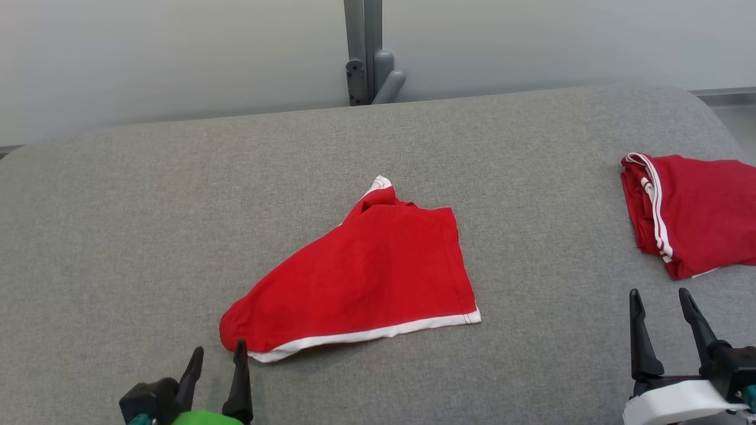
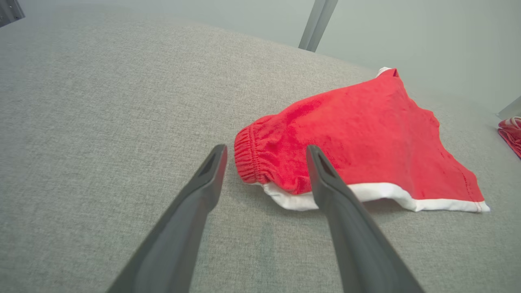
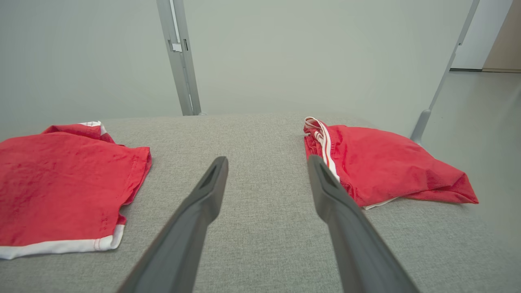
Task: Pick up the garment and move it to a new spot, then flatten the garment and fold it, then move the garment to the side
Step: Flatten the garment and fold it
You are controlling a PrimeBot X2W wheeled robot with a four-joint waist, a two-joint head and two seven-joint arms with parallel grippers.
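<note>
- left claw (image 1: pixel 219 349): low at the near left of the grey fabric surface (image 1: pixel 147 206), fingers apart, nothing between them. its inner fingertip is at the near-left corner of the garment; i cannot tell whether it touches.
- garment (image 1: pixel 366 271): red shorts with white hem trim, lying loose and roughly triangular at the centre of the surface. the gathered elastic waistband points toward the left claw, and a white-edged corner stands up at the far side.
- right claw (image 1: pixel 660 293): near right, fingers apart and empty, above bare surface, well apart from the garment.
- second red garment (image 1: pixel 703 212): folded, white side stripes, at the right edge of the surface, just beyond the right claw.
</note>
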